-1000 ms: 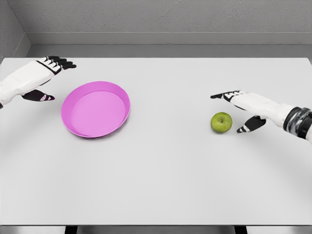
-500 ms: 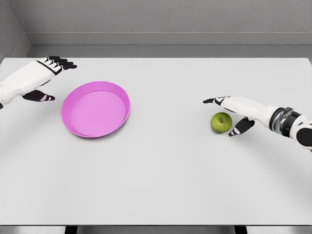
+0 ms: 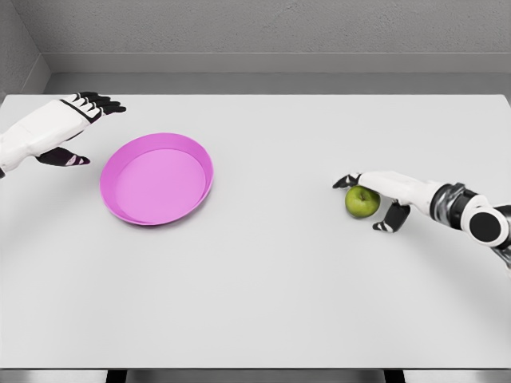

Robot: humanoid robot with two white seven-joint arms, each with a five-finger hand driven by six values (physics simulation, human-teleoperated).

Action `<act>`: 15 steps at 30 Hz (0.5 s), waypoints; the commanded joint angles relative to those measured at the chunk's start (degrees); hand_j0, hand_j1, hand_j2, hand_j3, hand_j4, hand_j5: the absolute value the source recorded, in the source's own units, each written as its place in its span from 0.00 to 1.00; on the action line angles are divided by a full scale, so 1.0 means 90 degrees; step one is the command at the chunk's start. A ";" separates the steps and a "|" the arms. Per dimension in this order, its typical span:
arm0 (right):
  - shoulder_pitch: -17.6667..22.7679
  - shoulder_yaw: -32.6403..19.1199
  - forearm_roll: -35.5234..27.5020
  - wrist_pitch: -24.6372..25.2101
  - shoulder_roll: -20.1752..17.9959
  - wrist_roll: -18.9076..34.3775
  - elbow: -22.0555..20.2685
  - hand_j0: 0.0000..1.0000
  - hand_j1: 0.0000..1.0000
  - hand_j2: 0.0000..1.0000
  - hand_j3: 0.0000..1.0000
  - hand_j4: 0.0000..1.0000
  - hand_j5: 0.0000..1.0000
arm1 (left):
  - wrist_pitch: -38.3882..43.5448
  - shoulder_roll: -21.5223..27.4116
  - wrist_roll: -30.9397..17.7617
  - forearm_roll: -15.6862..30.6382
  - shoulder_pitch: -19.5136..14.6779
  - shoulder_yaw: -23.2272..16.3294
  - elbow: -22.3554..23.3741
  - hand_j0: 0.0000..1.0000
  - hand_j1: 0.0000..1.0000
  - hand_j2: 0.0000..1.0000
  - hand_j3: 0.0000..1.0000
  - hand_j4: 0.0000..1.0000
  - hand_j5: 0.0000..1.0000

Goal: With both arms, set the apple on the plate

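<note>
Spanning the whole view: a white surface (image 3: 263,295). Sitting left of centre: a pink plate (image 3: 156,178), left robot hand (image 3: 68,128) hovering beside it, fingers spread, holding nothing. Lying well to the right: a green apple (image 3: 362,201), right robot hand (image 3: 379,195) arching over it, fingers apart, not yet clamping. Likely handling as light, firm, smooth and rolling easily; best cupping around its widest part.

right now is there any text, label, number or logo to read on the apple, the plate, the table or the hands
None: no text, number, label or logo shows anywhere in the head view.
Green apple: plain skin, no sticker.
Pink plate: plain, unmarked.
White table: bare surface, no markings.
Left hand and right hand: white and black shells, no lettering visible.
</note>
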 commanded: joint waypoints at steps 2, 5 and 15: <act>-0.0010 0.0040 0.0004 0.0005 -0.0008 0.0094 0.0024 0.55 0.55 0.55 0.55 0.55 0.55 | -0.0002 0.0011 0.0004 0.0048 0.0000 0.0004 -0.0009 1.00 1.00 1.00 1.00 1.00 1.00; -0.0068 -0.0009 0.0014 -0.0064 -0.0027 0.0251 -0.0005 0.45 0.45 0.45 0.45 0.45 0.45 | -0.0002 0.0011 0.0004 0.0048 0.0000 0.0004 -0.0018 1.00 1.00 1.00 1.00 1.00 1.00; -0.0185 -0.0019 0.0014 -0.0074 -0.0057 0.0495 -0.0044 0.36 0.36 0.36 0.36 0.36 0.36 | -0.0002 0.0021 0.0004 0.0048 0.0000 0.0004 -0.0009 1.00 1.00 1.00 1.00 1.00 1.00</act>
